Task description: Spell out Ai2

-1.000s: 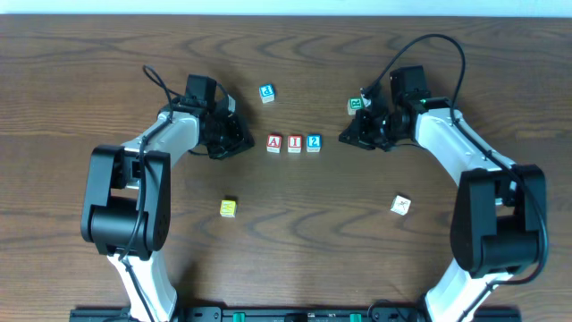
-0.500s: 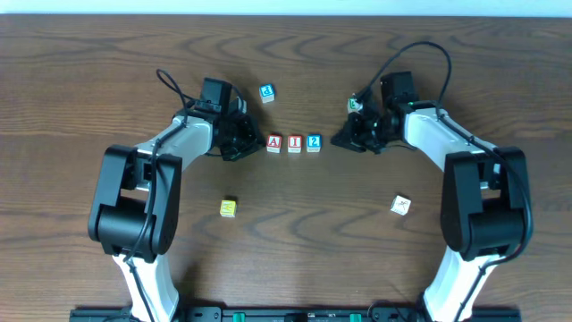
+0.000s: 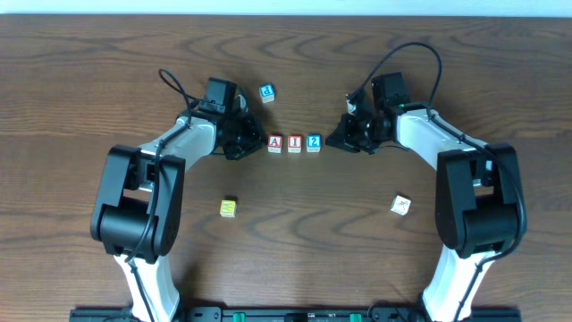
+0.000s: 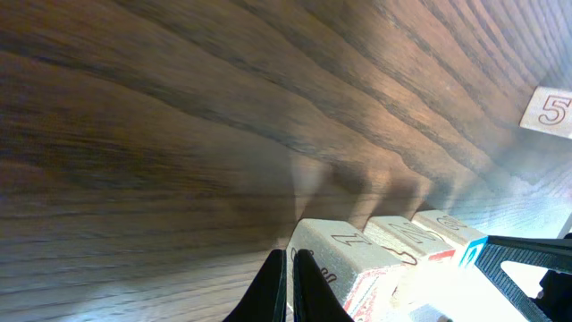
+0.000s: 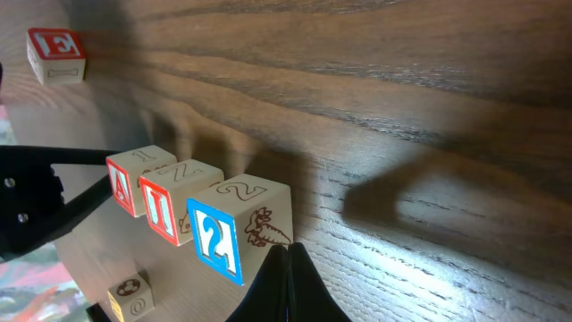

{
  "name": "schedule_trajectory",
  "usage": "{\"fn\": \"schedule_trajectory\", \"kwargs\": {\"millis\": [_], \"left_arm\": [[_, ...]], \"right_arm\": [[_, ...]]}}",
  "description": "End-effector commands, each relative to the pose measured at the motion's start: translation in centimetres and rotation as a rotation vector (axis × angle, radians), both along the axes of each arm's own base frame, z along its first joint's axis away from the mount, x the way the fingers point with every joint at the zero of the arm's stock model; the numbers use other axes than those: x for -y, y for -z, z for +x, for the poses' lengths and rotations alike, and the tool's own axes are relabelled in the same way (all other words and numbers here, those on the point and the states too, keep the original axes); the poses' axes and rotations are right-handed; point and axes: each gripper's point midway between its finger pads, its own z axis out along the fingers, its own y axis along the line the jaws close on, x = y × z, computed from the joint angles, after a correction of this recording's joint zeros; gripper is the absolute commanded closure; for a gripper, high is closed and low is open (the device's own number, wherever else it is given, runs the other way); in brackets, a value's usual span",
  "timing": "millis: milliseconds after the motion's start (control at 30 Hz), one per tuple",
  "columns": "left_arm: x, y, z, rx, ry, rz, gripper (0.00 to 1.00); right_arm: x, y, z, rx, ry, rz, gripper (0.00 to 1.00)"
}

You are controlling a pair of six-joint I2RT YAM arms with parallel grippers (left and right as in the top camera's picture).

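Note:
Three blocks stand in a row at the table's middle: a red A block (image 3: 274, 142), a red I block (image 3: 294, 143) and a blue 2 block (image 3: 313, 142). My left gripper (image 3: 255, 144) is shut and empty, its tips right at the A block's left side (image 4: 335, 259). My right gripper (image 3: 332, 143) is shut and empty, its tips at the 2 block's right side (image 5: 237, 228). In the right wrist view the I block (image 5: 179, 201) and A block (image 5: 134, 179) line up behind the 2. The shut fingers show in each wrist view, left (image 4: 288, 268) and right (image 5: 288, 264).
A blue block (image 3: 266, 92) lies behind the row. A yellow block (image 3: 229, 207) lies in front at the left, a white block (image 3: 400, 205) in front at the right. A green block (image 3: 352, 104) is mostly hidden by the right arm.
Both shut grippers have moved inward toward the row, the left one rightward to the A block and the right one leftward to the 2 block. The blocks look unmoved.

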Motion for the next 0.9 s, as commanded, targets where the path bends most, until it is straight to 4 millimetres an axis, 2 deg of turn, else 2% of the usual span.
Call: {"fn": "schedule_trajectory", "kwargs": {"millis": [0, 433, 867], "left_arm": [[0.1, -0.8, 0.2, 0.019, -0.013, 0.006, 0.94], [0.2, -1.0, 0.7, 0.043, -0.015, -0.001, 0.94], [0.3, -1.2, 1.0, 0.059, -0.016, -0.006, 0.94]], "right_arm": [[-0.6, 0.5, -0.4, -0.015, -0.008, -0.003, 0.98], [-2.1, 0.9, -0.6, -0.008, -0.037, 0.0, 0.98], [-2.3, 1.0, -0.3, 0.016, -0.039, -0.015, 0.99]]}}
